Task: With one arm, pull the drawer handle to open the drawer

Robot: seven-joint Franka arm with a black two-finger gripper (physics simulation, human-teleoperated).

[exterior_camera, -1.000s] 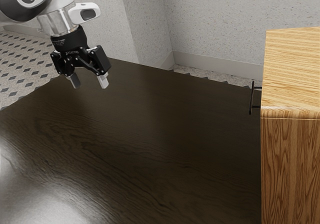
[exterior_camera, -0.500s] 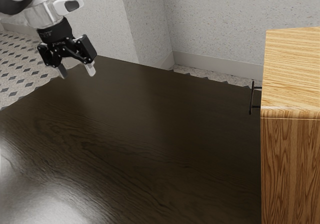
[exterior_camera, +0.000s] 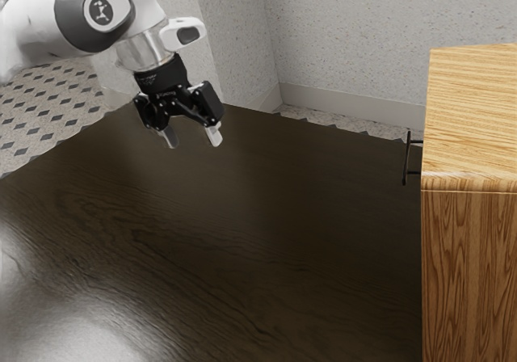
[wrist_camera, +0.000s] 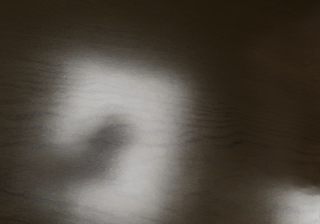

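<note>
1. My gripper [exterior_camera: 192, 139] hangs above the dark wooden table [exterior_camera: 242, 249], toward the exterior view's left; my fingers stand spread, holding nothing.
2. The drawer handle [exterior_camera: 410, 158], a thin black bar, sticks out of the light wooden cabinet [exterior_camera: 468, 216] at the exterior view's right, well apart from me.

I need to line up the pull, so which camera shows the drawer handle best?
The exterior view: the drawer handle stands out as a thin black bar on the wooden cabinet. The wrist view faces the dark table instead.
</note>
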